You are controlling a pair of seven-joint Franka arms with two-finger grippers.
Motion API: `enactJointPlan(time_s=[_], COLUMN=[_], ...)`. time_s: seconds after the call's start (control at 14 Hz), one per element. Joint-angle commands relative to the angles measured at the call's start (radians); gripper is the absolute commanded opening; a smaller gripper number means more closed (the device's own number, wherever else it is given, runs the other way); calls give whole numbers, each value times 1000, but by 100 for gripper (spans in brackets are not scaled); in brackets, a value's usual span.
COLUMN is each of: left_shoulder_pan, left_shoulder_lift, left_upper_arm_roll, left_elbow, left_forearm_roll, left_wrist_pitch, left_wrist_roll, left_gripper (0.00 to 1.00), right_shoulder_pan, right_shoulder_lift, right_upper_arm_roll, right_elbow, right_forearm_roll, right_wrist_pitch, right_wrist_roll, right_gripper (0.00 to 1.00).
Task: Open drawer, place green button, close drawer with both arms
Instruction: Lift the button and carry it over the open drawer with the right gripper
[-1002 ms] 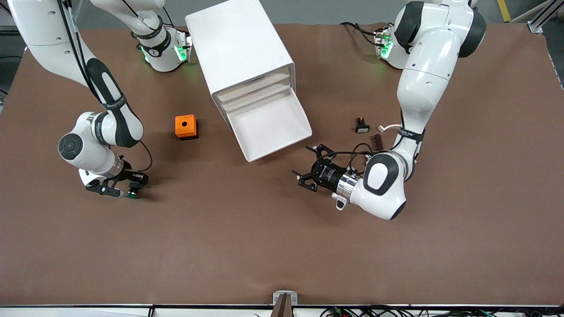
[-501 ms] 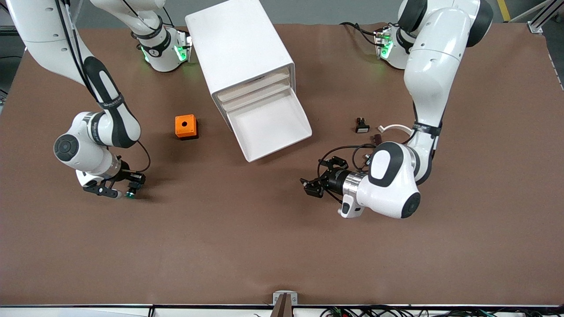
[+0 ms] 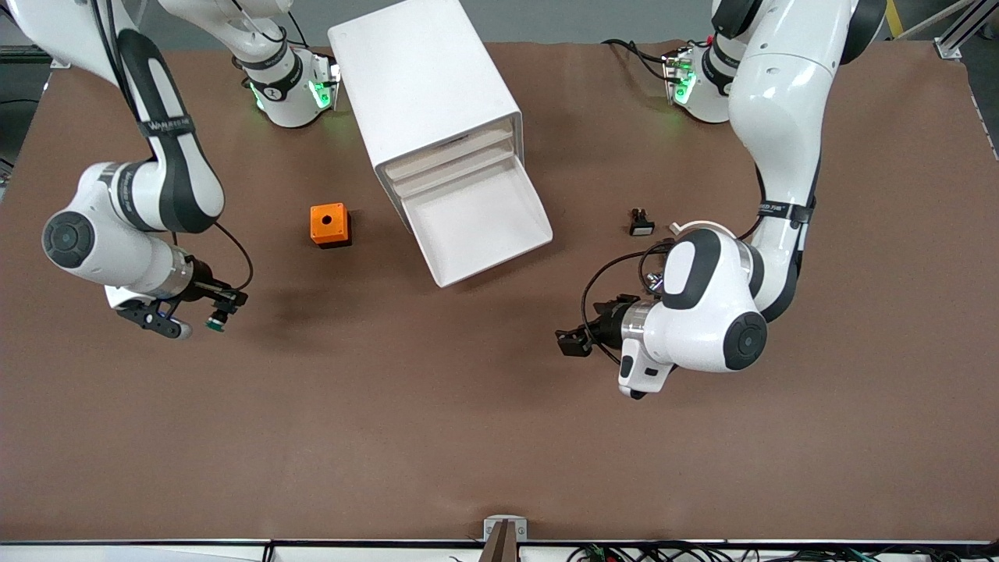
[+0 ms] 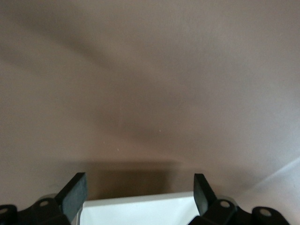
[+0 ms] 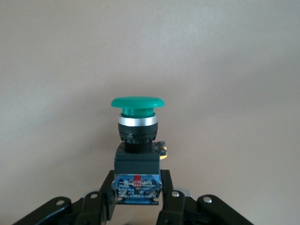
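The white cabinet (image 3: 421, 78) stands at the middle of the table near the bases. Its lowest drawer (image 3: 476, 222) is pulled out and shows nothing in it. My right gripper (image 3: 204, 314) is shut on the button (image 3: 213, 320) and holds it above the bare table toward the right arm's end. In the right wrist view the fingers (image 5: 96, 206) clamp the button's dark body (image 5: 137, 168), with the green cap pointing away from the gripper (image 5: 136, 199). My left gripper (image 3: 581, 326) is open and empty, high over the table beside the drawer's front corner. Its fingers (image 4: 75, 192) stand wide apart.
An orange cube with a hole (image 3: 328, 224) sits beside the drawer toward the right arm's end. A small black switch with a white face (image 3: 641, 223) lies toward the left arm's end, close to the left arm's wrist. Brown table stretches toward the front camera.
My right gripper has lifted the button off the table and carried it toward the right arm's end. My left gripper has drawn away from the drawer's front toward the left arm's end.
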Motion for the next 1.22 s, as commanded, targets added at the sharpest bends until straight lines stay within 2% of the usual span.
enactJointPlan(time_s=[0.0, 0.07, 0.21, 0.43, 0.57, 0.86, 1.15], left_shoulder_pan=[-55, -80, -100, -143, -158, -166, -167], left_shoulder_lift=[-19, -19, -15, -6, -6, -2, 9], left_upper_arm_roll=[11, 14, 14, 13, 10, 8, 7], left_elbow=[-25, -25, -25, -43, -45, -46, -68], left_forearm_roll=[120, 172, 258, 337, 392, 398, 392], left_wrist_pitch=[62, 81, 127, 239, 242, 243, 245], left_wrist_roll=[5, -34, -123, -252, -315, -371, -366], left_gripper=[100, 100, 100, 100, 100, 100, 100], right_shoulder_pan=[64, 100, 193, 298, 359, 416, 541], right_shoulder_lift=[-107, -131, -176, -182, -178, -171, -130], right_upper_arm_roll=[-2, -2, -4, -4, -4, -4, -4], right_elbow=[47, 64, 65, 87, 98, 129, 118], right_forearm_roll=[12, 16, 77, 90, 90, 88, 88], right_wrist_pitch=[-170, -222, -236, -229, -203, -198, -132], right_wrist_roll=[170, 251, 434, 655, 758, 888, 1063], right_gripper=[0, 0, 0, 0, 0, 0, 0])
